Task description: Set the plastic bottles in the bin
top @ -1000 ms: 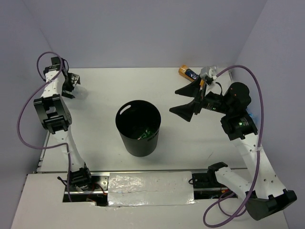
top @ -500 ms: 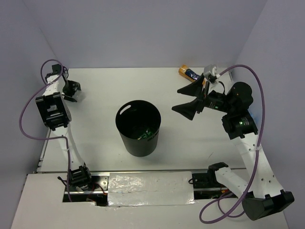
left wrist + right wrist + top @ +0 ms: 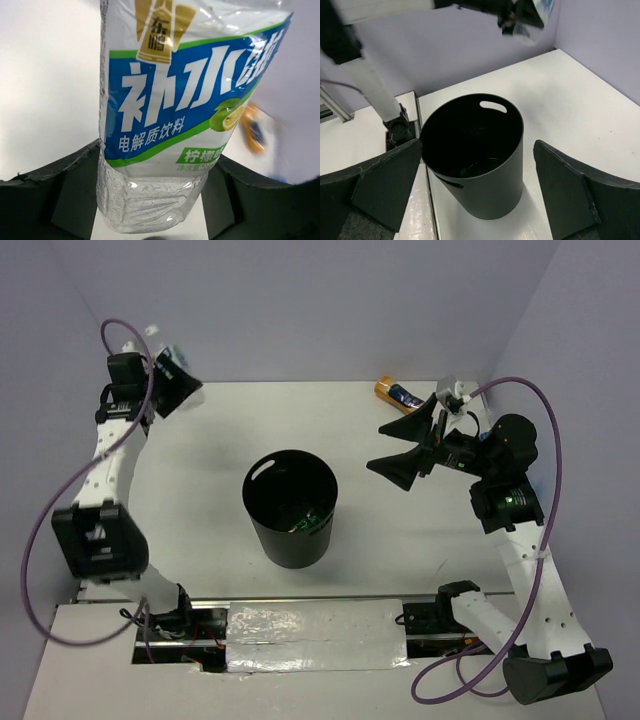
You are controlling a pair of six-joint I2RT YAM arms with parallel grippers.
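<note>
- Left hand [image 3: 172,383] is clamping a blue-labelled bottle [image 3: 185,110] aloft.
- Right hand [image 3: 401,447] is gaping wide, empty, facing the bin [image 3: 290,545].
- Orange bottle [image 3: 393,392] is lying on the table [image 3: 215,445].

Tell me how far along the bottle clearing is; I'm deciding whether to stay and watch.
Done: a green bottle, it seems, lies in the bin. In hand: the left pincer grips a blue-labelled bottle at far left. Left: dropping it in, plus the orange bottle lying at the far edge of the table, near the open right pincer.
</note>
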